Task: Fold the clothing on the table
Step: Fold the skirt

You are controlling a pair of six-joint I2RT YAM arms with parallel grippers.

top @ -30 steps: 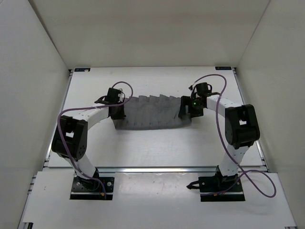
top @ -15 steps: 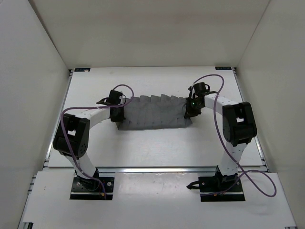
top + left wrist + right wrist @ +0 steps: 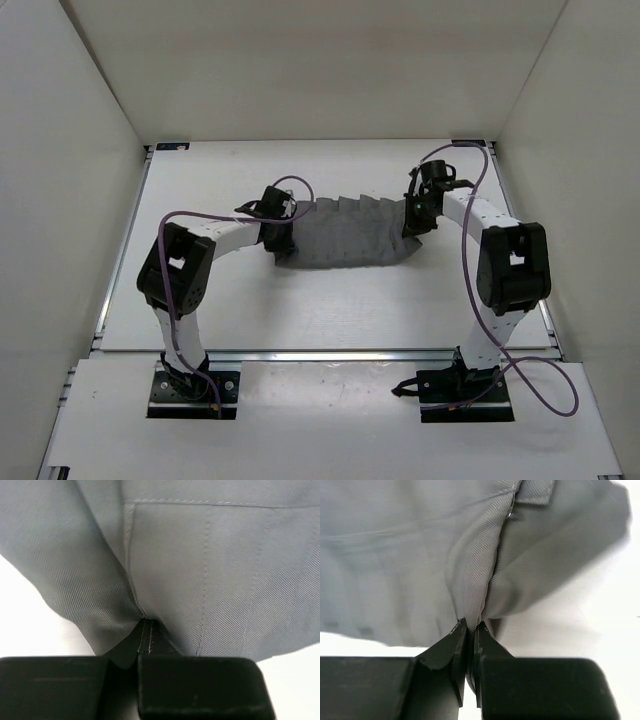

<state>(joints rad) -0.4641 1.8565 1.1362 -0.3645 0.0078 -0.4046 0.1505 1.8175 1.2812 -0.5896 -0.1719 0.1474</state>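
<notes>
Two black two-finger hands grip a plain mid-grey, wrinkly fabric garment (image 3: 345, 235), one at each end of it. The left hand (image 3: 279, 243) sits at the garment's left end. In its wrist view its fingers are pressed together with a pinch of grey cloth caught between the tips, just beside a stitched seam that runs away across the fabric. The right hand (image 3: 412, 222) sits at the garment's right end, and its own wrist view shows the fingers likewise clamped tight on a bunched ridge of cloth that rises from the tips as a narrow fold.

Between the two hands the garment stretches sideways as a band. Its far edge is gathered into a row of small pleats and its near edge bows outward in a shallow curve. A flat, matte white rectangular worktop (image 3: 330, 305) spreads beneath the garment and well beyond it on every side. Whether the garment's middle rests on that surface or hangs just above it cannot be told. Thin purple cables (image 3: 215, 214) loop off both arms near the garment's two ends.
</notes>
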